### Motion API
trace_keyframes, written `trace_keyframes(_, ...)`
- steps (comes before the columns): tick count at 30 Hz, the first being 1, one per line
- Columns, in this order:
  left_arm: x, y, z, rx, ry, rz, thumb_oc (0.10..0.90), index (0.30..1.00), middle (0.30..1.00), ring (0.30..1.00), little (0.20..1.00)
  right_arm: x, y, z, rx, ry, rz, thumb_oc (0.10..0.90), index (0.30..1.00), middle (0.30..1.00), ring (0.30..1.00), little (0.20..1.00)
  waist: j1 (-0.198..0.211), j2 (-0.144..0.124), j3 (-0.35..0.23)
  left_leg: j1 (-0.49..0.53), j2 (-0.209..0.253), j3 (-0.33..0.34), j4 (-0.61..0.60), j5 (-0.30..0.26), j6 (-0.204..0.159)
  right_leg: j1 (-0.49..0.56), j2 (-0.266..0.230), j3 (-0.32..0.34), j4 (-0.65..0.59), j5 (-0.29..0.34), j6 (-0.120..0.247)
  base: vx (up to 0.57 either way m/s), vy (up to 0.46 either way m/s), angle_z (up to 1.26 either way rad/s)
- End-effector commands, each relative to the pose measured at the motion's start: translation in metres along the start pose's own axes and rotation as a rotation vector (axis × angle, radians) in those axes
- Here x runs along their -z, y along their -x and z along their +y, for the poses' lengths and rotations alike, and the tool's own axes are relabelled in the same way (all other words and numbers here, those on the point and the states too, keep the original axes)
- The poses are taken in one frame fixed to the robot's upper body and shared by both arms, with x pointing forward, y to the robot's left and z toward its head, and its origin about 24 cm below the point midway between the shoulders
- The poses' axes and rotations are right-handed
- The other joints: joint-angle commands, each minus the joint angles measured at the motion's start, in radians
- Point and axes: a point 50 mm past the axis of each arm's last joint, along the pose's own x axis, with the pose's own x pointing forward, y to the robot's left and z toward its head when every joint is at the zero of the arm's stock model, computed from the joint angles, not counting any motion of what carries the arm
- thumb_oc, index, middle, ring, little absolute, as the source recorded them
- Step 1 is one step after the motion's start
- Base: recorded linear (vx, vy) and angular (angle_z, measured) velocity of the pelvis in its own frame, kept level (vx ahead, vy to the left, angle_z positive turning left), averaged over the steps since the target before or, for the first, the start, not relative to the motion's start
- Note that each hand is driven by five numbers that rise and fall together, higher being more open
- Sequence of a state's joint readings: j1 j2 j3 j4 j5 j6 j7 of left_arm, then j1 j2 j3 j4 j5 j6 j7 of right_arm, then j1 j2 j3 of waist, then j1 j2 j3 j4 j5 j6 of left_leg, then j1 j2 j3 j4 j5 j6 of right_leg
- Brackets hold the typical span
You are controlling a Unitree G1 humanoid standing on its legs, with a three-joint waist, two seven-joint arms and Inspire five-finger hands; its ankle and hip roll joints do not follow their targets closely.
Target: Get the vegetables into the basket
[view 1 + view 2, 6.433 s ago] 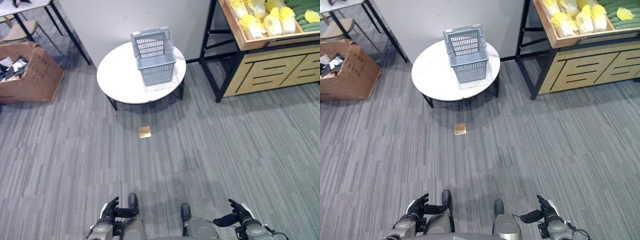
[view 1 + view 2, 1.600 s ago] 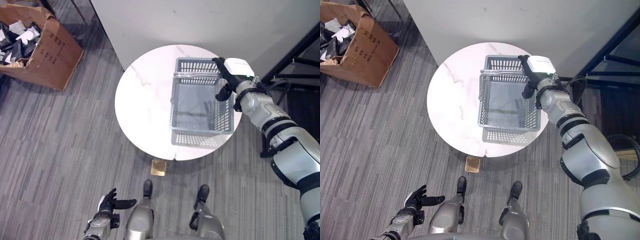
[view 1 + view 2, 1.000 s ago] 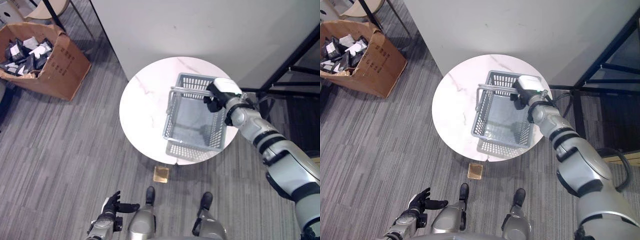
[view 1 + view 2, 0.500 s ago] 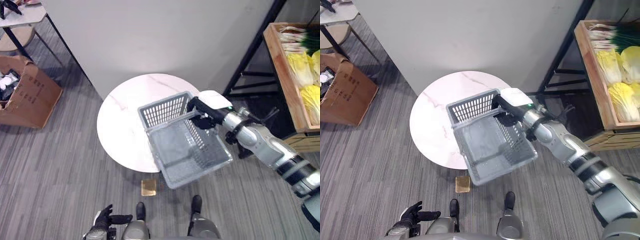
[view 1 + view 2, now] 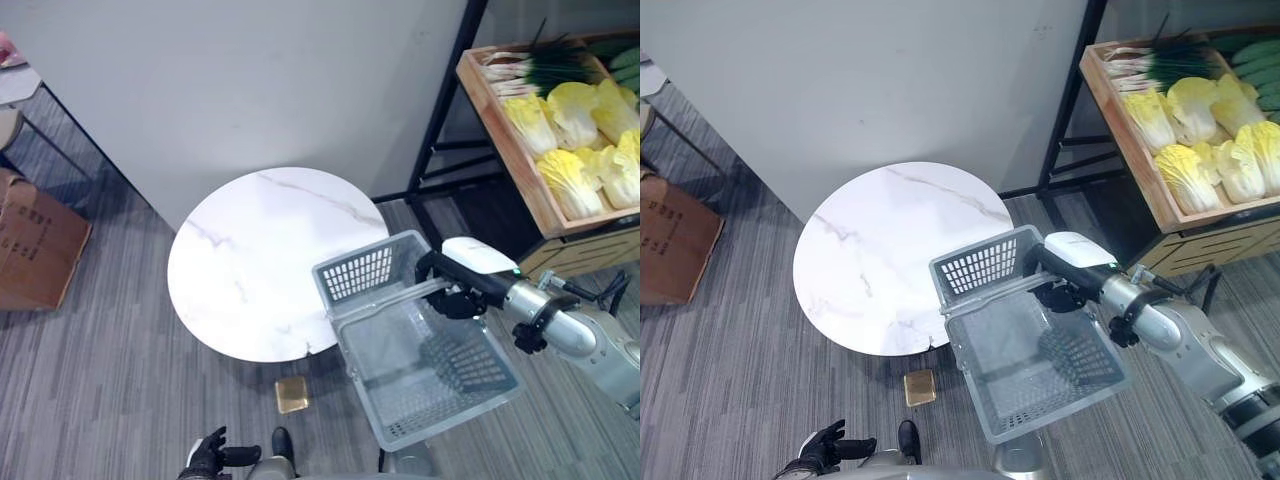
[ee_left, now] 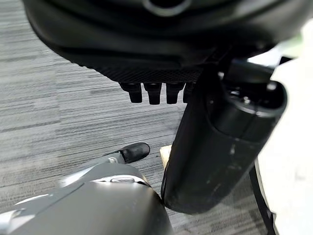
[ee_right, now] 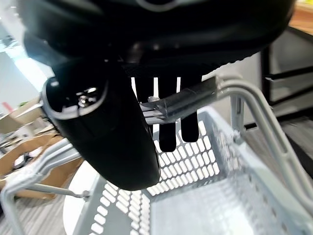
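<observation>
The basket (image 5: 420,345) is a grey slatted plastic carrier, empty, hanging clear of the round white table (image 5: 265,265) and just off its near-right edge, above the grey carpet (image 5: 110,400). You hold it by its handle (image 7: 215,93), with the right hand (image 5: 455,290) curled round that bar; the right wrist view shows the fingers (image 7: 168,132) wrapped under it. Expect the basket to be light and fairly stiff, though a single-handed hold on a swinging handle will likely let it tip and sway; it hangs tilted now, its far end lower. The vegetables (image 5: 1200,135), pale yellow cabbages with green stalks behind them, lie in a wooden crate (image 5: 1120,135) on a dark-framed stand to your right, well apart from the basket. Judge the cabbages bulky, leafy and easily bruised, best taken round the firm body, not by loose outer leaves. The left hand (image 5: 215,455) hangs low by the robot's side with its fingers relaxed and straight, holding nothing. A cardboard box (image 5: 30,250) stands at the far left, and a small tan square (image 5: 291,394), possibly a floor marker, lies on the carpet by the table's foot.
</observation>
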State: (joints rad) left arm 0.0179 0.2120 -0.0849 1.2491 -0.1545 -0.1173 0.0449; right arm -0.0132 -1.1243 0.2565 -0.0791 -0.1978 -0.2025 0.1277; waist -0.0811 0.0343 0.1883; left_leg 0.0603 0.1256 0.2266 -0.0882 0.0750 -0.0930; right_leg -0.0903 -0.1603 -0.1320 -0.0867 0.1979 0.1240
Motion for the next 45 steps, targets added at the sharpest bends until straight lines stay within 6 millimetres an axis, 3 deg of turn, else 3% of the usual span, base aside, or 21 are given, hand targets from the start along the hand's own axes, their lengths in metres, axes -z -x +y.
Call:
trace_keyframes(1,0.001,0.000,0.015,-0.037,-0.059,0.014,0.900,1.000,1.000,1.000,1.000,-0.040,-0.002,-0.073,0.358,0.065,-0.234,0.400,0.300,0.300,0.300,0.300,0.015,-0.069,-0.017,0.016,0.005,0.032,0.036,-0.066,-0.034,0.097,-0.057,-0.004,0.025,-0.094,0.078,-0.02,0.033,-0.13)
trace_keyframes(5,-0.003,-0.001,0.017,-0.039,-0.077,-0.002,0.900,1.000,1.000,1.000,1.000,-0.032,0.005,-0.071,0.390,0.067,-0.190,0.400,0.300,0.300,0.300,0.300,-0.016,-0.085,0.016,-0.011,-0.014,0.058,0.086,-0.107,-0.010,0.026,-0.083,0.046,0.106,-0.083,0.099,-0.10,0.137,-0.20)
trace_keyframes(7,-0.008,-0.002,0.020,-0.049,-0.085,-0.017,0.900,1.000,1.000,1.000,1.000,-0.033,0.004,-0.068,0.408,0.041,-0.197,0.400,0.300,0.300,0.300,0.300,-0.033,-0.101,0.027,-0.008,-0.039,0.108,0.071,-0.114,0.004,-0.019,-0.099,0.090,0.077,0.010,0.134,-0.12,0.158,-0.40)
trace_keyframes(9,-0.012,-0.002,0.023,-0.059,-0.077,-0.030,0.900,1.000,1.000,1.000,1.000,-0.034,0.002,-0.066,0.415,0.027,-0.205,0.400,0.300,0.300,0.300,0.300,-0.030,-0.105,0.030,-0.016,-0.039,0.130,0.071,-0.110,0.007,-0.038,-0.098,0.096,0.072,0.032,0.138,-0.17,0.061,-0.65)
trace_keyframes(11,-0.022,-0.003,0.031,-0.085,-0.084,-0.061,0.900,1.000,1.000,1.000,1.000,-0.040,-0.005,-0.065,0.435,0.002,-0.233,0.400,0.300,0.300,0.300,0.300,-0.003,-0.097,0.042,-0.034,-0.014,0.189,0.073,-0.101,0.021,-0.049,-0.101,0.001,0.155,-0.026,0.128,-0.24,0.067,-0.81)
trace_keyframes(12,-0.022,-0.003,0.031,-0.085,-0.083,-0.061,0.900,1.000,1.000,1.000,1.000,-0.040,-0.005,-0.065,0.435,0.002,-0.233,0.400,0.300,0.300,0.300,0.300,-0.004,-0.097,0.043,-0.033,-0.014,0.189,0.074,-0.102,0.021,-0.049,-0.101,0.001,0.158,-0.029,0.127,-0.16,0.082,-0.82)
trace_keyframes(14,-0.025,-0.003,0.038,-0.104,-0.069,-0.070,0.900,1.000,1.000,1.000,1.000,-0.047,-0.010,-0.065,0.438,-0.002,-0.263,0.400,0.300,0.300,0.300,0.300,0.028,-0.085,0.038,-0.046,-0.003,0.239,0.058,-0.082,0.030,-0.012,-0.125,-0.126,0.224,-0.091,0.106,-0.13,0.125,-1.08)
trace_keyframes(15,-0.023,-0.002,0.040,-0.110,-0.062,-0.067,0.900,1.000,1.000,1.000,1.000,-0.049,-0.013,-0.066,0.436,-0.004,-0.277,0.400,0.300,0.300,0.300,0.300,0.036,-0.080,0.035,-0.031,-0.003,0.243,0.044,-0.096,0.026,0.008,-0.132,-0.146,0.255,-0.124,0.110,-0.17,0.152,-0.86)
trace_keyframes(16,-0.019,-0.001,0.044,-0.119,-0.050,-0.057,0.900,1.000,1.000,1.000,1.000,-0.058,-0.020,-0.069,0.431,0.013,-0.316,0.400,0.300,0.300,0.300,0.300,0.067,-0.077,0.025,-0.036,0.000,0.299,0.030,-0.082,0.032,0.046,-0.157,-0.232,0.301,-0.140,0.101,-0.11,0.103,-0.89)
trace_keyframes(20,-0.008,0.002,0.049,-0.133,-0.036,-0.024,0.900,1.000,1.000,1.000,1.000,-0.071,-0.030,-0.072,0.408,0.021,-0.374,0.400,0.300,0.300,0.300,0.300,0.092,-0.095,0.009,-0.034,0.003,0.371,0.032,-0.073,0.035,0.107,-0.170,-0.284,0.302,-0.120,0.109,-0.10,0.017,-1.01)
trace_keyframes(22,-0.004,0.002,0.051,-0.136,-0.031,-0.013,0.900,1.000,1.000,1.000,1.000,-0.074,-0.031,-0.072,0.399,0.032,-0.387,0.400,0.300,0.300,0.300,0.300,0.099,-0.106,0.002,-0.033,0.004,0.400,0.045,-0.072,0.027,0.146,-0.151,-0.293,0.241,-0.111,0.117,-0.05,-0.048,-1.18)
trace_keyframes(25,-0.002,0.003,0.052,-0.139,-0.033,0.001,0.900,1.000,1.000,1.000,1.000,-0.076,-0.029,-0.072,0.403,0.054,-0.397,0.400,0.300,0.300,0.300,0.300,0.100,-0.110,-0.004,-0.033,0.023,0.429,0.068,-0.058,0.012,0.170,-0.122,-0.319,0.169,-0.146,0.106,-0.02,-0.115,-0.33)
trace_keyframes(30,-0.006,0.001,0.047,-0.119,-0.043,-0.012,0.900,1.000,1.000,1.000,1.000,-0.074,-0.020,-0.071,0.394,0.075,-0.391,0.400,0.300,0.300,0.300,0.300,0.082,-0.096,0.001,-0.038,0.059,0.437,0.086,-0.024,-0.016,0.197,-0.078,-0.337,0.116,-0.188,0.078,-0.01,-0.123,-0.19)
trace_keyframes(36,-0.009,-0.001,0.034,-0.081,-0.069,-0.023,0.900,1.000,1.000,1.000,1.000,-0.061,-0.002,-0.068,0.399,0.080,-0.334,0.400,0.300,0.300,0.300,0.300,0.039,-0.064,0.008,-0.027,0.114,0.453,0.101,0.032,-0.062,0.213,-0.027,-0.312,0.089,-0.231,0.050,-0.02,-0.145,-0.11)
trace_keyframes(39,-0.013,-0.002,0.031,-0.071,-0.083,-0.037,0.900,1.000,1.000,1.000,1.000,-0.057,0.001,-0.066,0.398,0.069,-0.316,0.400,0.300,0.300,0.300,0.300,0.030,-0.051,0.018,-0.040,0.138,0.444,0.121,0.050,-0.080,0.206,-0.013,-0.297,0.101,-0.249,0.035,-0.03,-0.197,-0.11)
trace_keyframes(40,-0.019,-0.002,0.026,-0.058,-0.096,-0.061,0.900,1.000,1.000,1.000,1.000,-0.055,0.006,-0.066,0.398,0.065,-0.307,0.400,0.300,0.300,0.300,0.300,0.023,-0.056,0.036,-0.061,0.172,0.407,0.208,0.049,-0.107,0.218,0.006,-0.273,0.085,-0.265,0.012,-0.02,-0.228,-0.19)
trace_keyframes(41,-0.020,-0.003,0.026,-0.058,-0.096,-0.062,0.900,1.000,1.000,1.000,1.000,-0.055,0.006,-0.066,0.399,0.065,-0.306,0.400,0.300,0.300,0.300,0.300,0.024,-0.055,0.037,-0.064,0.177,0.405,0.218,0.044,-0.109,0.219,0.008,-0.273,0.084,-0.266,0.011,0.02,-0.195,-0.25)
trace_keyframes(42,-0.022,-0.003,0.026,-0.057,-0.090,-0.077,0.900,1.000,1.000,1.000,1.000,-0.055,0.006,-0.067,0.397,0.065,-0.309,0.400,0.300,0.300,0.300,0.300,0.035,-0.056,0.047,-0.080,0.168,0.325,0.250,0.041,-0.116,0.220,0.014,-0.253,0.083,-0.272,0.008,-0.05,-0.027,-0.28)
trace_keyframes(43,-0.025,-0.003,0.023,-0.058,-0.074,-0.096,0.900,1.000,1.000,1.000,1.000,-0.056,0.005,-0.068,0.396,0.063,-0.315,0.400,0.300,0.300,0.300,0.300,0.050,-0.054,0.054,-0.102,0.137,0.242,0.237,0.048,-0.096,0.204,0.015,-0.247,0.087,-0.261,0.004,-0.06,-0.030,-0.49)
trace_keyframes(45,-0.026,-0.002,0.020,-0.062,-0.054,-0.111,0.900,1.000,1.000,1.000,1.000,-0.055,0.001,-0.068,0.393,0.051,-0.318,0.400,0.300,0.300,0.300,0.300,0.082,-0.063,0.061,-0.137,0.084,0.049,0.195,-0.001,-0.079,0.185,0.006,-0.196,0.095,-0.253,0.009,0.01,-0.001,-0.81)
